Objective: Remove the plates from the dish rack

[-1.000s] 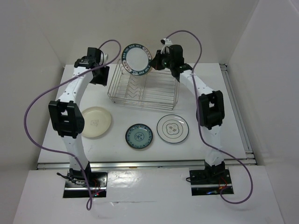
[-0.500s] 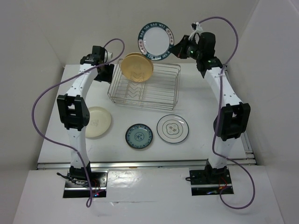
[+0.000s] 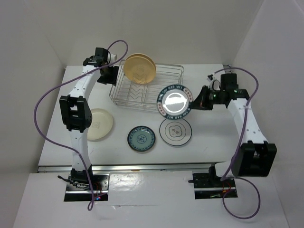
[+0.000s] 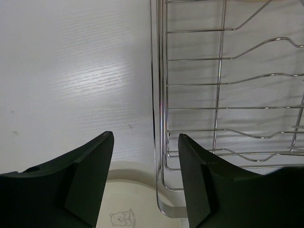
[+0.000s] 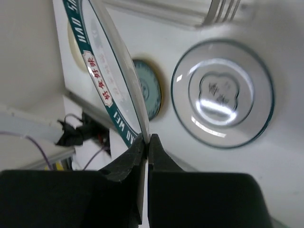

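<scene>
Rack first: the dish rack [image 3: 146, 90] sits at the table's far middle, holding only the tan plates [image 3: 140, 68], which lean at its back-left corner. Half a second ago the dark-blue-rimmed plate [image 3: 174, 101] was high over the rack's far side. Now it hangs lower, in front of the rack's right end and over the white black-ringed plate [image 3: 175, 133], so it is out and probably due to be set down. The right gripper [image 3: 198, 99] holds its rim, and only the right wrist view shows the fingers pinched on that edge. The left gripper [image 4: 146, 137] hovers by the rack's left side; its own view shows the jaws spread and empty.
</scene>
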You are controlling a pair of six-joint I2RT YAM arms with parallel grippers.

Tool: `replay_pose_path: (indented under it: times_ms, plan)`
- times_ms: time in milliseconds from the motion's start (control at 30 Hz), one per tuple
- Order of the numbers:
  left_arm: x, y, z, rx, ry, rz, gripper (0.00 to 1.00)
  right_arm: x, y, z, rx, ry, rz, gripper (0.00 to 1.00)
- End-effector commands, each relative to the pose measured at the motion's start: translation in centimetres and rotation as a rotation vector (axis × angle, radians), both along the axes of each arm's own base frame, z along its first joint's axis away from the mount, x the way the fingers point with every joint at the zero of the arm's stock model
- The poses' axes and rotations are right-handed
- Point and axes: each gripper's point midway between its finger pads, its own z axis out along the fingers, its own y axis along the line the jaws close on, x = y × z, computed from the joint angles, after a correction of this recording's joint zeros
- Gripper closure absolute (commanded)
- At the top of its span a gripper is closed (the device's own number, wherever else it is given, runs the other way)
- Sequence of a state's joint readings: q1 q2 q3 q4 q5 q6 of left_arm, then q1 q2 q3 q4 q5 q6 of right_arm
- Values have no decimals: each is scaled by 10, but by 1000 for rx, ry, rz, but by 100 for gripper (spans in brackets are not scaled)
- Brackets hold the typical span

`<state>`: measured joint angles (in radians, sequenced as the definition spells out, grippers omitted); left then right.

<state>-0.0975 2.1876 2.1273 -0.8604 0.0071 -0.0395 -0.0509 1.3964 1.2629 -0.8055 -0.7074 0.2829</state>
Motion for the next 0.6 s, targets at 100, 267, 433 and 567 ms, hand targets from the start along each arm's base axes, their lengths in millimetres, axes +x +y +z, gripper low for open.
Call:
replay_pose_path:
  times_ms: [100,267,433,567]
  plan:
    - [5,-26,-23,-119,66,-23,36,-92,23,-41,144,248,95,100]
    - [-6,-41,-43,-175,128,-45,52,-112,29,-82,221,338,119,100]
    - [-9,-44,-51,-196,156,-23,85,-106,33,-101,276,388,105,100]
    - [-13,-44,-53,-212,173,8,100,-95,22,-119,220,395,55,100]
